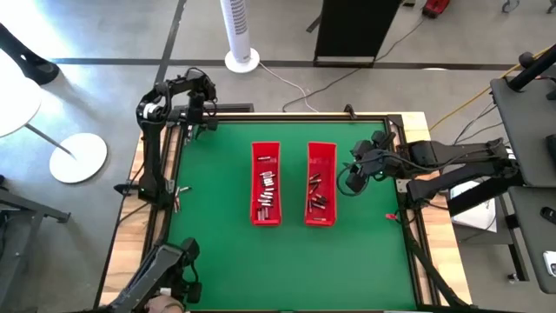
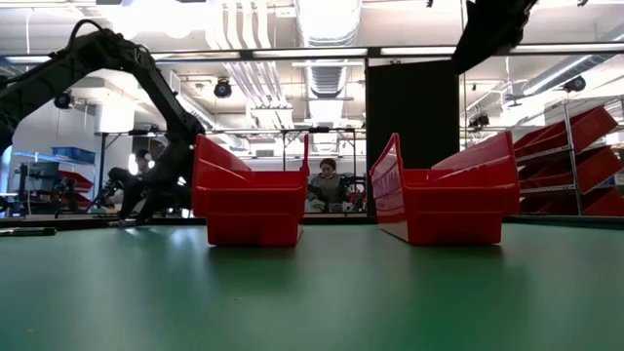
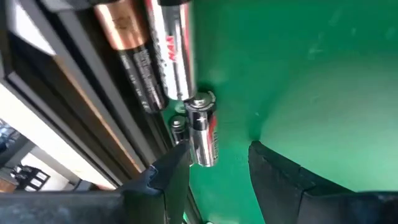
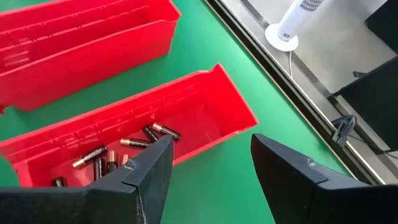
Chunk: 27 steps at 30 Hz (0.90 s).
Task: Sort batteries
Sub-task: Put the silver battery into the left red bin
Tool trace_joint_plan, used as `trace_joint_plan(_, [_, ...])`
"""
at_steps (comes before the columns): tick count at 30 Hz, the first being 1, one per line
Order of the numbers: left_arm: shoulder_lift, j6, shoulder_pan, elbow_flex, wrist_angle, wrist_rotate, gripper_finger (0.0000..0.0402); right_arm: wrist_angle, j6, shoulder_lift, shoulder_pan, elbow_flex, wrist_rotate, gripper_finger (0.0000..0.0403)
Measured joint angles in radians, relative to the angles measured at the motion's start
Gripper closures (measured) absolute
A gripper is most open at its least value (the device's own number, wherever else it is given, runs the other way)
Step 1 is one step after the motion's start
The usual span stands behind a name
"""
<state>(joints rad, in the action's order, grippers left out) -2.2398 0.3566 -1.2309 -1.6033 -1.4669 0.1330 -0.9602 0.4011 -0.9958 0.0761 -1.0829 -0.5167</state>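
The left gripper (image 3: 217,165) straddles a silver battery (image 3: 203,130) at the table's (image 1: 217,252) edge, jaws parted, apparently to grasp it for sorting.

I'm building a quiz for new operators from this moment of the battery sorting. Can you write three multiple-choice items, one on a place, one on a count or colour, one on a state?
1. Where is the left tool?
A. Over the left tray
B. At the table's far left corner, beside the edge rail
C. Over the right tray

2. How many red trays stand on the green mat?
A. One
B. Two
C. Four

3. What state is the right tool in?
A. Open and empty
B. Clamped on a tray wall
C. Gripping a fan

Key: 1 B, the left wrist view shows its fingers astride a silvery battery by the rail. 2 B, the high view shows the left tray and right tray. 3 A, its fingers stand apart with nothing between, near the right tray.
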Motion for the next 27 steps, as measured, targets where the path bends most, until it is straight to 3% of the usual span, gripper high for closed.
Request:
trace_joint_plan(13, [0.001,-0.133,0.063,0.007,0.048,-0.064,0.0260,0.001,-0.064,0.001,0.000,-0.005,-0.001,0.0193])
trace_joint_plan(18, [0.003,0.002,0.080,0.012,0.056,-0.003,0.0267,0.001,-0.085,0.001,0.000,-0.005,-0.008,0.0193])
trace_joint_plan(27, [0.005,0.147,0.061,0.013,0.048,-0.043,0.0255,0.000,-0.061,0.023,0.000,-0.005,0.002,0.0193])
